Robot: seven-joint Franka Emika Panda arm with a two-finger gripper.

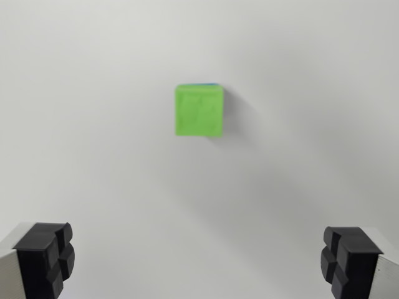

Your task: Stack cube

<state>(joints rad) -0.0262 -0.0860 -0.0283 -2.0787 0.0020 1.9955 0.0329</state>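
Green cube (199, 111) matt plastic; table (93, 124) smooth matt white; claw (199, 261) pads (43, 258) black, matt.

Bare white lab-like tabletop (93, 124)

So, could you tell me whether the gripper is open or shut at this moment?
Open. The gripper has its two black fingertips at opposite bottom corners of the wrist view, nothing between them; the green cube sits apart on the white surface.

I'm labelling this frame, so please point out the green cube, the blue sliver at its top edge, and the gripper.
green cube (199, 111): wrist view, middle of its top face.
blue sliver (206, 83): wrist view, thin strip.
gripper (198, 261): wrist view, midway between fingertips.
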